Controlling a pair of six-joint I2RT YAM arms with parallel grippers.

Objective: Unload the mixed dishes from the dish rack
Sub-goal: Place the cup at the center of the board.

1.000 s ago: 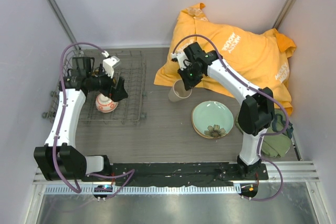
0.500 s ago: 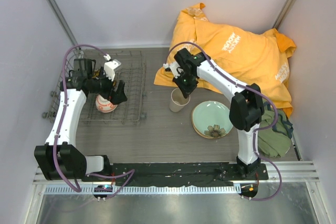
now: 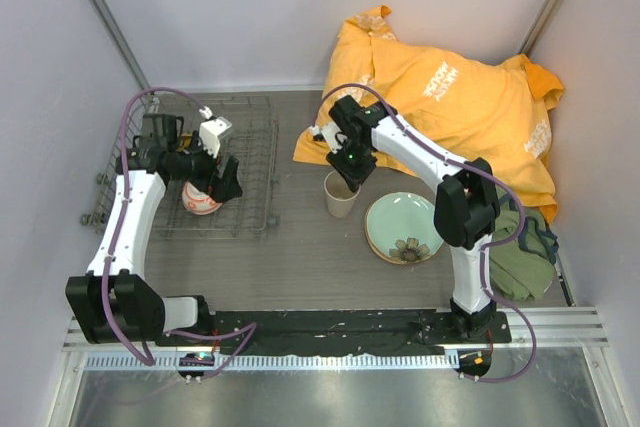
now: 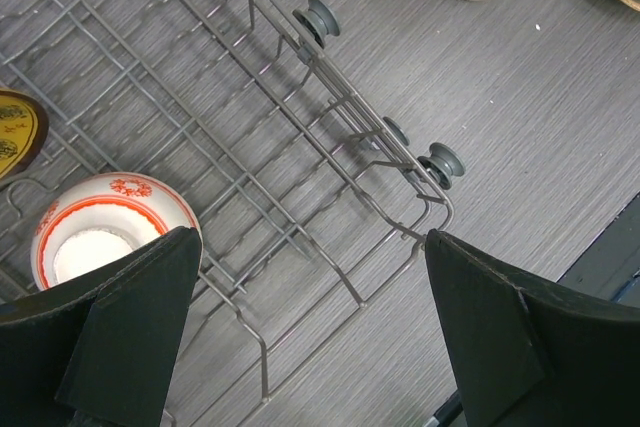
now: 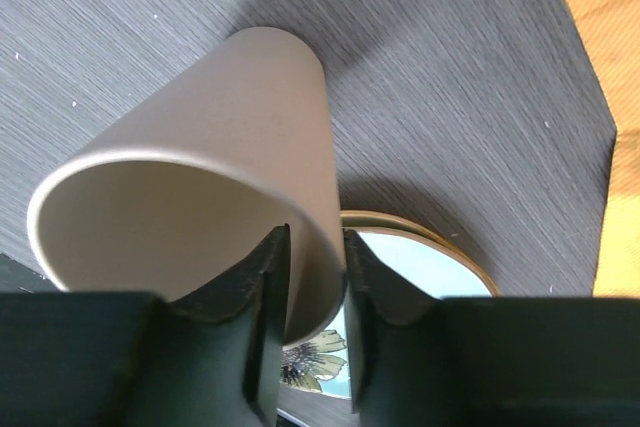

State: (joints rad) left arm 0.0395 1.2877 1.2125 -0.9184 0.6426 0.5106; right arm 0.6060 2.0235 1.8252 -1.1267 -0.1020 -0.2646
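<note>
**Cup down beside the plate, bowl waiting in the rack**

The beige cup [image 3: 341, 197] stands upright on the table [image 3: 300, 247] at the centre of the overhead view. It is just left of the pale green plate [image 3: 405, 227] and well apart from the dish rack [image 3: 255, 162] at the left. The right pincer [image 5: 312, 257] sits at the cup's rim, one finger inside the wall and one outside. Whether it pinches the wall or stands loose, I cannot tell. The step in hand looks like releasing the cup.

The left pincer [image 4: 312, 317] hovers over the rack with its jaws spread wide. The small white-and-red bowl [image 4: 100, 222] lies at the lower left of its wrist view.

Next, I judge, the right pincer should open fully and lift straight up without tipping the cup. The left should lower around the bowl.
</note>
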